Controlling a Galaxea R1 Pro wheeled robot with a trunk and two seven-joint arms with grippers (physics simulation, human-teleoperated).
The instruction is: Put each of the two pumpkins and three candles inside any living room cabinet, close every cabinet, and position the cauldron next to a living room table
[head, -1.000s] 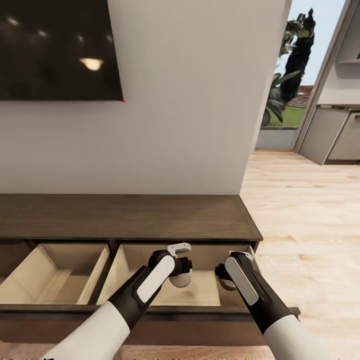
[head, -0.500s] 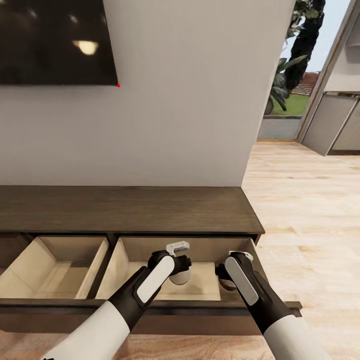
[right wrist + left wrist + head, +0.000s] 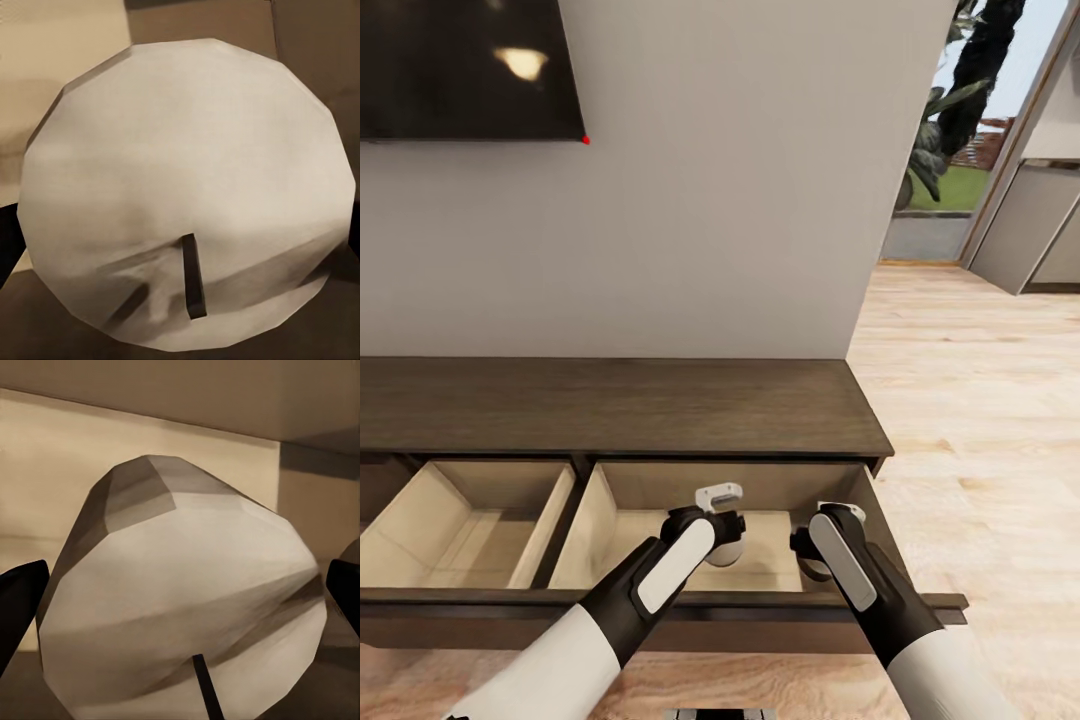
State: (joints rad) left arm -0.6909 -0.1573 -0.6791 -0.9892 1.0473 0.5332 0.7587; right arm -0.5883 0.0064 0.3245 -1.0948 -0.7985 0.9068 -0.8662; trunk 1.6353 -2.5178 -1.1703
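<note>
Head view: I have both arms over the right-hand open drawer of the cabinet. Left gripper grasps a pale candle; right gripper also poised above the drawer, its load mostly hidden behind the arm. Left drawer open too.
Left wrist view: candle clamped between dark fingers, wick toward camera, drawer wall behind.
Right wrist view: second candle seated in the gripper, held over the drawer floor, I judge for release.
</note>
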